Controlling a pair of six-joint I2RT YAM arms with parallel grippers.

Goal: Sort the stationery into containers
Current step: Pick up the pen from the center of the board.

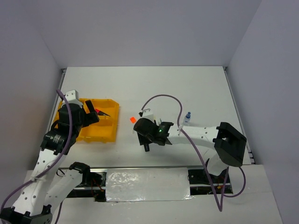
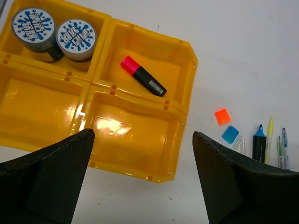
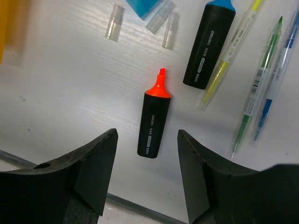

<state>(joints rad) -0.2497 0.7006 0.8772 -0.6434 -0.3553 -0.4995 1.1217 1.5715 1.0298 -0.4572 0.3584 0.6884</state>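
Observation:
The yellow-orange tray (image 1: 103, 134) lies at the left. In the left wrist view the tray (image 2: 186, 95) holds two blue-and-white tins (image 2: 33, 25) in one compartment and a pink-capped marker (image 2: 142, 77) in another. My left gripper (image 2: 142, 134) hangs open and empty above the tray. My right gripper (image 3: 147, 133) is open, its jaws either side of the rear end of an uncapped orange-tipped black marker (image 3: 154, 121) lying on the table. A blue-tipped marker (image 3: 209, 44), a yellow pen (image 3: 229, 56) and green and blue pens (image 3: 257, 88) lie beside it.
An orange square (image 2: 222, 116) and a blue square (image 2: 230, 134) lie right of the tray. Clear pen caps (image 3: 113, 22) lie near them. A small blue-capped bottle (image 1: 187, 116) stands behind the right arm. The table's front edge runs just under the right gripper.

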